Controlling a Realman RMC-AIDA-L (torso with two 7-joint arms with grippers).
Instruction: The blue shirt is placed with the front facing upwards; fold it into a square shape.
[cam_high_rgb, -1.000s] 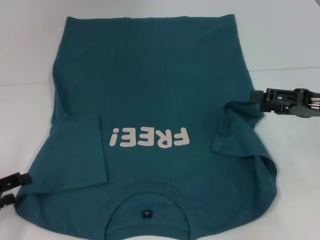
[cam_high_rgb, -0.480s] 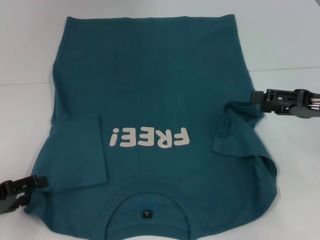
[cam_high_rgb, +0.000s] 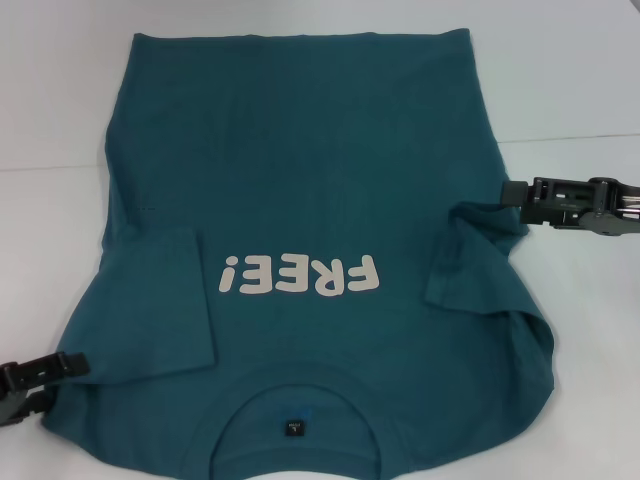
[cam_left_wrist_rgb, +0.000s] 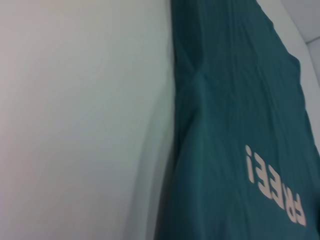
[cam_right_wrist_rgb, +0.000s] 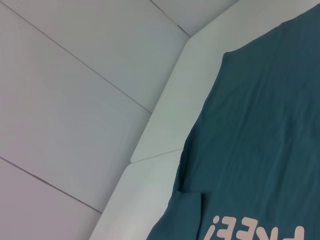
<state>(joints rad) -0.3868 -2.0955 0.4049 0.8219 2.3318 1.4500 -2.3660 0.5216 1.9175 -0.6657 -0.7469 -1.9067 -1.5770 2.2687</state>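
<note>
The blue shirt (cam_high_rgb: 300, 180) lies spread on the white table (cam_high_rgb: 50, 110), collar nearest me, with the white "FREE!" lettering (cam_high_rgb: 300, 275) facing up and both sleeves folded in over the body. My right gripper (cam_high_rgb: 508, 192) is at the shirt's right edge, open above fabric that bunches near it. At the near left shoulder my left gripper (cam_high_rgb: 65, 382) is open, its upper finger (cam_high_rgb: 60, 364) lying at the shirt's edge. The left wrist view shows the shirt (cam_left_wrist_rgb: 230, 100) along the table, and the right wrist view shows the shirt (cam_right_wrist_rgb: 260, 130) too.
White table (cam_right_wrist_rgb: 165, 130) surrounds the shirt on the left, right and far sides. A pale panelled wall (cam_right_wrist_rgb: 75, 100) stands beyond the table's far edge. A small dark neck label (cam_high_rgb: 293, 427) sits inside the collar.
My left gripper has come in from the left edge toward the shirt's near shoulder, then eased back slightly. The right gripper has stayed still, and the shirt's near left shoulder has been pushed in slightly.
</note>
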